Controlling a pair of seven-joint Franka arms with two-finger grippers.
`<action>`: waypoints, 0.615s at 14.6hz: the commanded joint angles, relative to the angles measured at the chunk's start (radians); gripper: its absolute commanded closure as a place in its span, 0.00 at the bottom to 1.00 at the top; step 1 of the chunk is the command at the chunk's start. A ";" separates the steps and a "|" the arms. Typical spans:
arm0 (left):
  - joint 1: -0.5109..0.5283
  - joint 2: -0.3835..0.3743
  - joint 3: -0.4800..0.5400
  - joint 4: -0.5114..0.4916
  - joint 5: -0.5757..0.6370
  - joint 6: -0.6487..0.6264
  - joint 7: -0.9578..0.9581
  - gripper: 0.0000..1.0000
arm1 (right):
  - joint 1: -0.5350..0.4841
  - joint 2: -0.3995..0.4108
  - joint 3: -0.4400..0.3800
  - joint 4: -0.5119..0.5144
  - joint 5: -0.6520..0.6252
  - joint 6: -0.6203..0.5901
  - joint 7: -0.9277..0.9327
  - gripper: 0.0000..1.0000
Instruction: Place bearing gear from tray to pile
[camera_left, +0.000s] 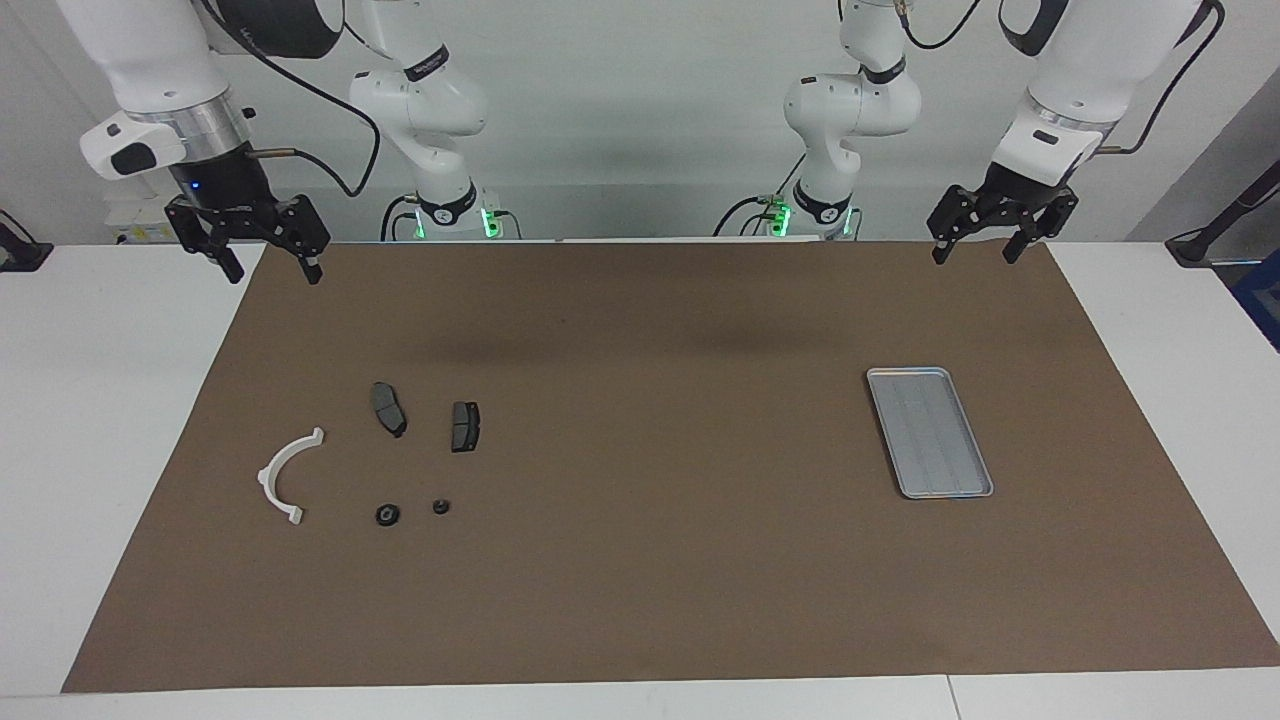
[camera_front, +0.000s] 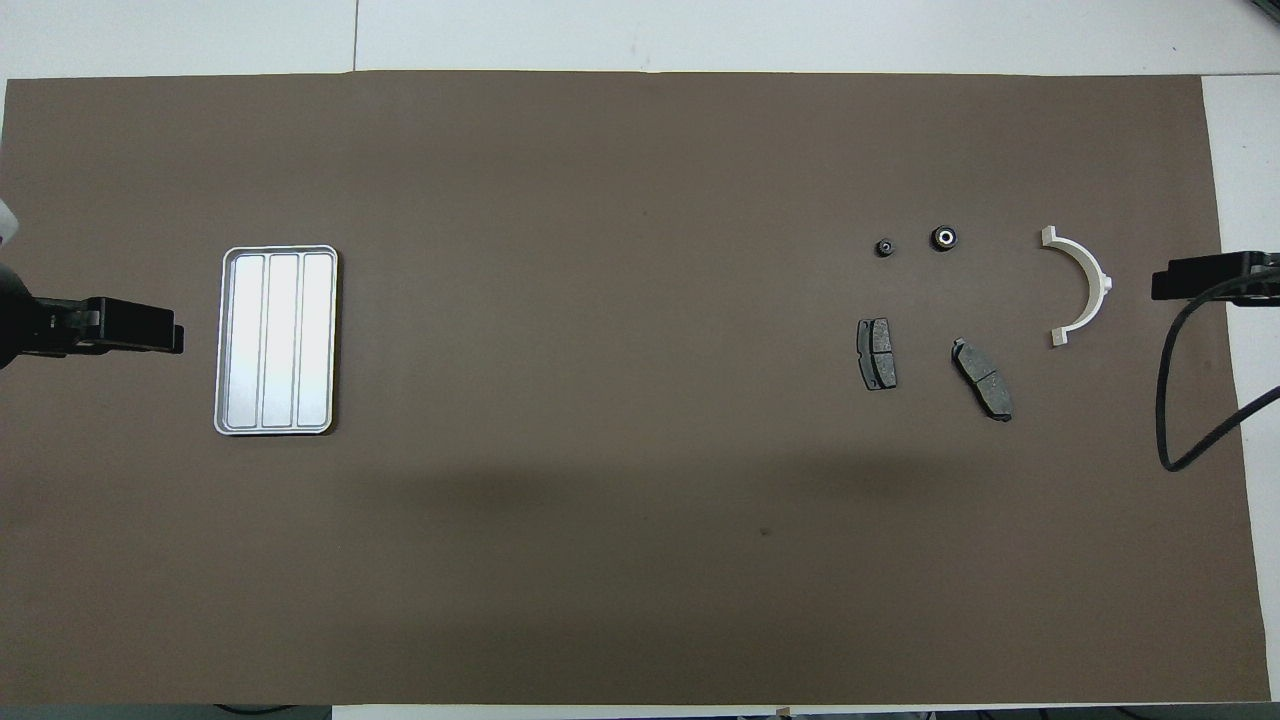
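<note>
Brown matting (camera_left: 640, 560) covers most of the white bench (camera_left: 100, 420), so the parts stand out pretty well. Lower left of the facing frame has the pile: a white curved bracket (camera_left: 285, 474), two dark brake pads (camera_left: 388, 408) (camera_left: 464, 426), and two small black bearing gears (camera_left: 387, 514) (camera_left: 440, 507) sitting on the mat just beside them. Over at mid right sits the silver tray (camera_left: 929, 432), ribbed floor showing, with nothing in it, well apart from the pile. Left gripper (camera_left: 986, 248) hangs in the upper right of the frame over the mat's edge, fingers spread, holding nothing. Right gripper (camera_left: 275, 270) hangs in the upper left over the mat's corner, fingers also spread and holding nothing.
</note>
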 joint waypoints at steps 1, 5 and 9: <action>-0.003 -0.032 0.003 -0.036 0.004 0.015 -0.005 0.00 | 0.040 -0.005 -0.054 -0.007 0.008 0.016 0.018 0.00; -0.003 -0.032 0.004 -0.036 0.004 0.015 -0.005 0.00 | 0.051 -0.005 -0.057 -0.009 0.008 0.012 0.018 0.00; -0.003 -0.032 0.004 -0.036 0.004 0.015 -0.005 0.00 | 0.079 -0.005 -0.059 -0.009 0.008 0.002 0.018 0.00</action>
